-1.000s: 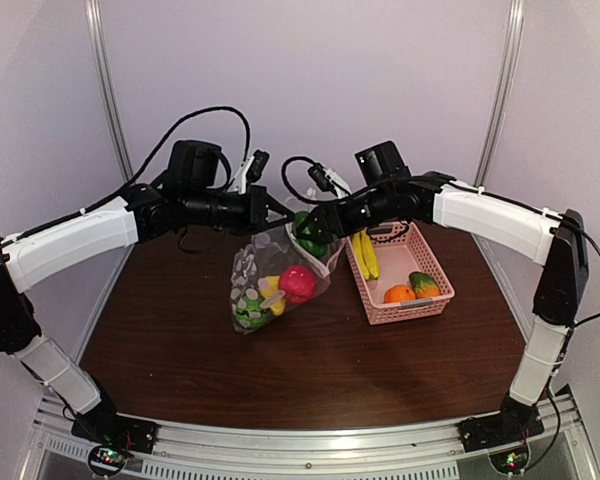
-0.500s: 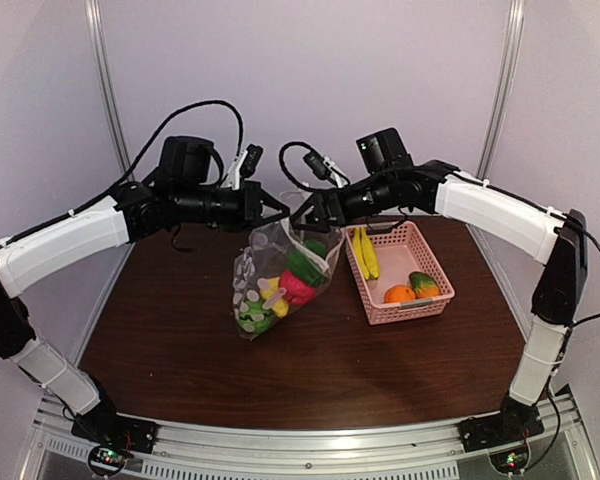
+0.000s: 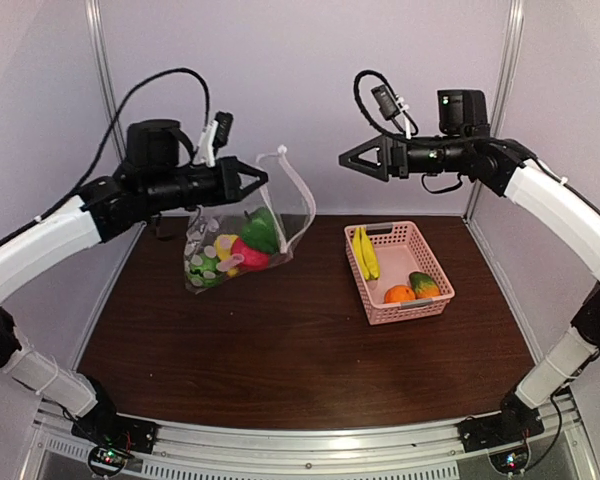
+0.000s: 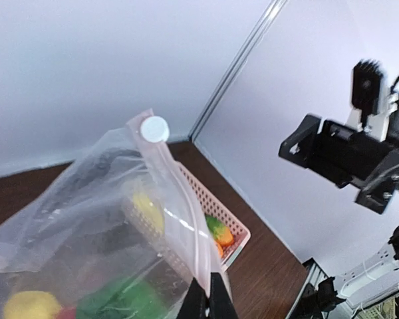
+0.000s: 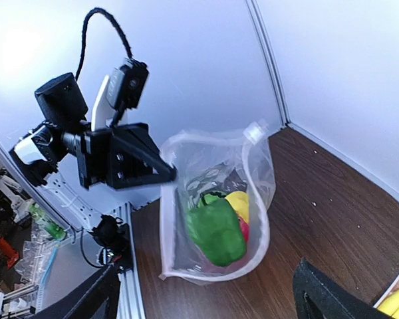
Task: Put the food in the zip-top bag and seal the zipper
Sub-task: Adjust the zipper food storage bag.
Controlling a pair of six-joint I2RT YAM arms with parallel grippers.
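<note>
Top external view showed a dark brown wooden desk (image 3: 310,360) inside a booth of pale lilac walls (image 3: 310,80), a slim metal post (image 3: 101,55) toward each back corner. Right of centre a pink latticed basket (image 3: 420,308) sat on the desk, holding a banana bunch (image 3: 364,252) along its left wall and an orange (image 3: 399,294) touching an orange-green piece (image 3: 423,284) at its lower end. The zip-top bag (image 3: 220,240) hung upper left of centre, pinched at its mouth edge by the clenched left gripper (image 3: 262,180); a green pepper (image 3: 260,230) and a red-pink fruit (image 3: 248,254) lay inside, while the rest of its load, yellow and green bits behind pale round spots, was too crumpled over to name. Whether the bag's lowest corner touched the desk could not be told. Its long axis slanted from that lower-left corner up to the right, mouth upward and gaping; the zipper (image 3: 302,195) looped from the grip up to the white slider tab (image 4: 154,128) at the topmost point, then down the right side. The right gripper (image 3: 350,158) hung released at upper right of centre, well apart from the bag, fingers spread with nothing between them, pointing left. The right wrist view cut the basket off at its lower right corner.
</note>
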